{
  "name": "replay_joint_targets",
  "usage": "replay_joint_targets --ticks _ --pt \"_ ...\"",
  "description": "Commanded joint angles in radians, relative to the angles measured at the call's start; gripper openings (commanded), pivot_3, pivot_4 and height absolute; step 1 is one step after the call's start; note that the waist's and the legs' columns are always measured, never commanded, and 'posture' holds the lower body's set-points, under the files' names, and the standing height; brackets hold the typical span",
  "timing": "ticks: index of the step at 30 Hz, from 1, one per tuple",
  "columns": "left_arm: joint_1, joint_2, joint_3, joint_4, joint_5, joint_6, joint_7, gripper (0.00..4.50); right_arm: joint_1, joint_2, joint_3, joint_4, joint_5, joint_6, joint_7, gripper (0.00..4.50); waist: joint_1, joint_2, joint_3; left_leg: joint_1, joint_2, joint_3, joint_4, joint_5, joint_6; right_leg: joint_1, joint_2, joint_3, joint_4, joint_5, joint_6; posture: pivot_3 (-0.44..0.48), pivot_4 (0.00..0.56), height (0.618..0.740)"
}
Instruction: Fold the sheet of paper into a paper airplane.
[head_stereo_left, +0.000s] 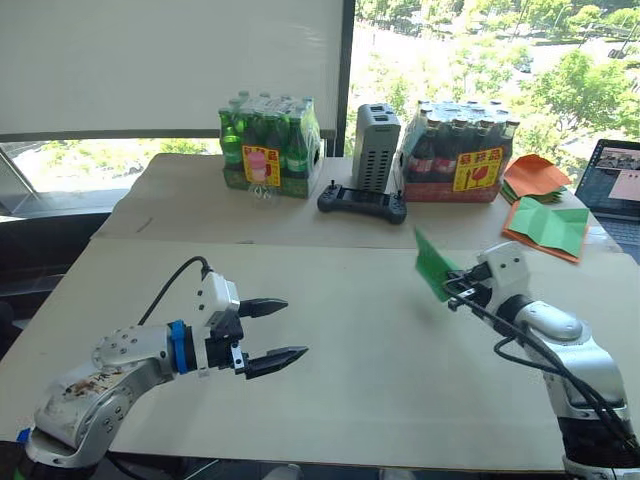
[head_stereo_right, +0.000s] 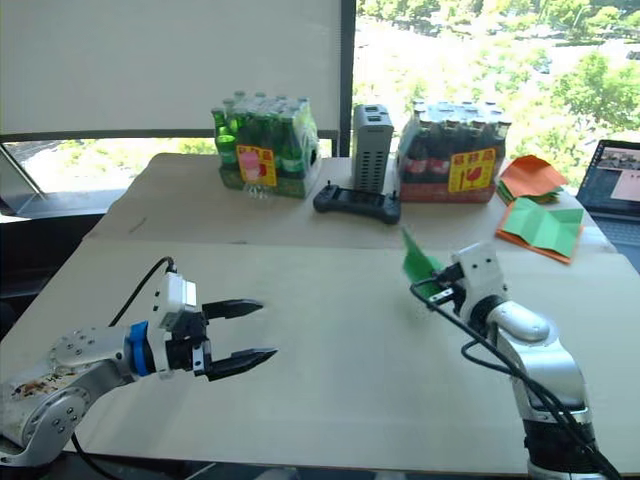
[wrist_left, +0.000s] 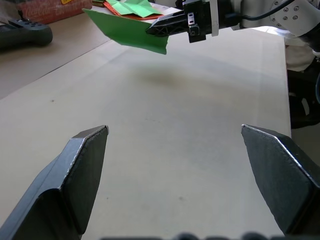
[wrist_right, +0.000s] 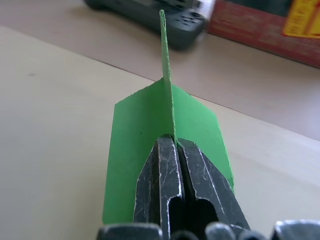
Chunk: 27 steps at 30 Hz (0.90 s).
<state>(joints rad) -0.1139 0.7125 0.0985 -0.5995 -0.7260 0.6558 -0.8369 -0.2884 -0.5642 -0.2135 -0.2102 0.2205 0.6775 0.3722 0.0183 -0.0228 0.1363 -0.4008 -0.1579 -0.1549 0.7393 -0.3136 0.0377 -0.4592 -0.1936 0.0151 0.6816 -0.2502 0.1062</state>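
The right gripper (head_stereo_left: 455, 283) is pinching the paper airplane (head_stereo_left: 434, 264) along its central fold, both fingers pressed flat together on the keel, and is holding it in the air above the table (head_stereo_left: 380, 370) with the flaps spreading to either side of the raised spine. The left gripper (head_stereo_left: 277, 332) is hovering well apart on the robot's left, its fingers spread wide and holding nothing, pointing across the table toward the plane. From here the risk seems to be in the thinness of the paper: the grip is catching only a narrow strip of the fold, so a quick swing or tilt could be letting the wedge slide out and flutter down. If the left gripper is coming in to take a flap, a hard or off-line closure could be crushing the wing or pulling the fold open. Beyond the plane, the black controller (head_stereo_left: 362, 203), the grey box (head_stereo_left: 376, 146) and two shrink-wrapped bottle packs (head_stereo_left: 270, 146) are standing at the far edge, and a stack of orange and green papers (head_stereo_left: 545, 228) is lying near the laptop (head_stereo_left: 617, 180); a dropped plane landing among those could be getting confused with them.
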Motion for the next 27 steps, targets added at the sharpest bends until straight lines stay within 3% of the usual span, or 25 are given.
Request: replay_joint_targets --ticks 1,6,18,27 --pt "-0.035 -0.013 -0.017 -0.033 0.011 -0.02 0.027 4.5 -0.002 0.026 -0.047 -0.012 -0.025 0.04 -0.095 0.02 -0.002 0.0 0.0 0.0 0.0 0.0 0.0 0.0 0.0 0.0 0.0 0.0 0.0 0.0 0.0 0.0 0.15 0.675" --pt "-0.042 -0.024 -0.034 -0.067 0.025 -0.028 0.054 4.5 0.01 0.081 -0.097 -0.046 -0.026 0.113 -0.193 0.02 -0.005 0.0 0.0 -0.001 0.0 0.0 0.002 0.0 0.0 0.0 0.0 0.001 0.001 0.0 0.0 0.0 0.15 0.675" --pt "-0.053 -0.006 -0.037 -0.065 0.028 -0.037 0.032 4.5 -0.01 0.069 -0.085 -0.024 -0.016 0.161 -0.19 0.02 -0.006 0.001 0.0 -0.003 -0.001 0.0 0.007 0.0 0.0 -0.001 0.0 0.0 0.003 0.0 0.0 0.0 0.15 0.675" --pt "-0.029 -0.007 -0.041 -0.035 0.057 -0.068 0.016 4.5 -0.025 0.071 -0.102 -0.076 0.021 0.129 -0.156 3.01 -0.007 0.001 0.0 -0.003 0.0 0.0 0.007 0.0 0.0 -0.002 0.0 0.0 0.003 0.0 0.0 0.0 0.15 0.675"
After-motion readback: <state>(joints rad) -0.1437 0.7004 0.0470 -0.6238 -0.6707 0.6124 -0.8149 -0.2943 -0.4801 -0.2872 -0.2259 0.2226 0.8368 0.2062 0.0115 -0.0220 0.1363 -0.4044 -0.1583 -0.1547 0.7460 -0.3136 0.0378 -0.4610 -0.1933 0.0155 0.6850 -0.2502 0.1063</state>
